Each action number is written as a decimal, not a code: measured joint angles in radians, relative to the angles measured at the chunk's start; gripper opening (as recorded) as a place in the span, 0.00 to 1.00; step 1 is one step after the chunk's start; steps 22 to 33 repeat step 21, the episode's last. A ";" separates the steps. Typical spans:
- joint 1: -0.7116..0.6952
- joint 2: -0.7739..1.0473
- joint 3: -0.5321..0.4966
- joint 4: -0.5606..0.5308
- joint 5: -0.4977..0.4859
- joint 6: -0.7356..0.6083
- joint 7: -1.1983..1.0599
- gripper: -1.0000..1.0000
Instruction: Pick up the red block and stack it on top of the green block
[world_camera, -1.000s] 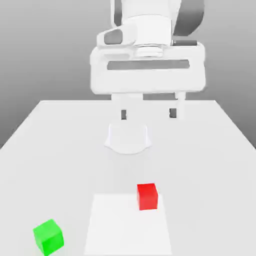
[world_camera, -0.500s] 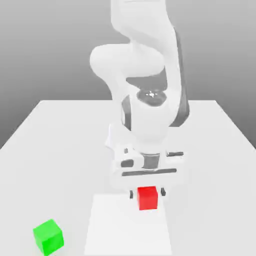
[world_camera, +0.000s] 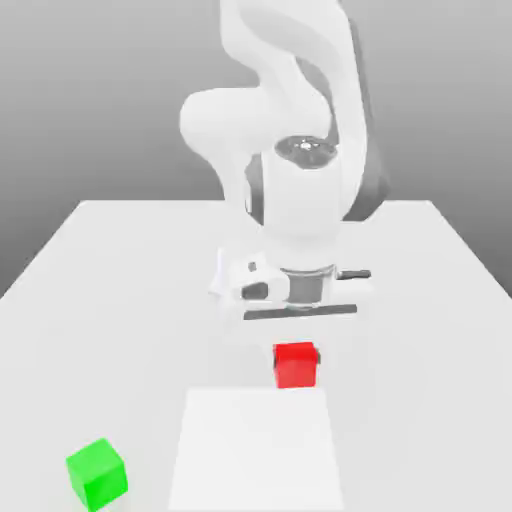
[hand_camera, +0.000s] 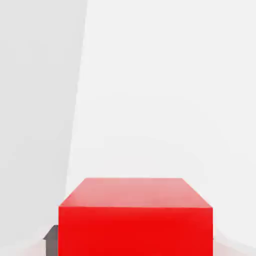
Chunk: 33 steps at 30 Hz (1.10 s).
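Observation:
The red block (world_camera: 296, 365) hangs a little above the white table (world_camera: 110, 290), over the far edge of a brighter white rectangle (world_camera: 255, 450). My gripper (world_camera: 296, 352) comes down on it from above and is shut on its two sides, under the white hand (world_camera: 295, 295). The hand view has the red block (hand_camera: 135, 217) close up, with a dark finger pad (hand_camera: 51, 235) against one side. The green block (world_camera: 97, 473) rests on the table near the front, at the exterior view's left, well apart from the red one.
The arm's white base (world_camera: 255, 285) stands on the table behind the hand. Bare table surface lies between the red block and the green block.
The hand came down around the red block, closed on it, and has since risen, so the block now sits higher than where it rested. The green block has not moved.

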 joint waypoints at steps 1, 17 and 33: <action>-0.025 0.014 -0.014 0.033 0.004 -0.019 -0.002 0.00; -0.299 0.352 -0.139 0.438 0.080 -0.089 -0.050 1.00; -0.299 0.352 -0.139 0.438 0.080 -0.089 -0.050 1.00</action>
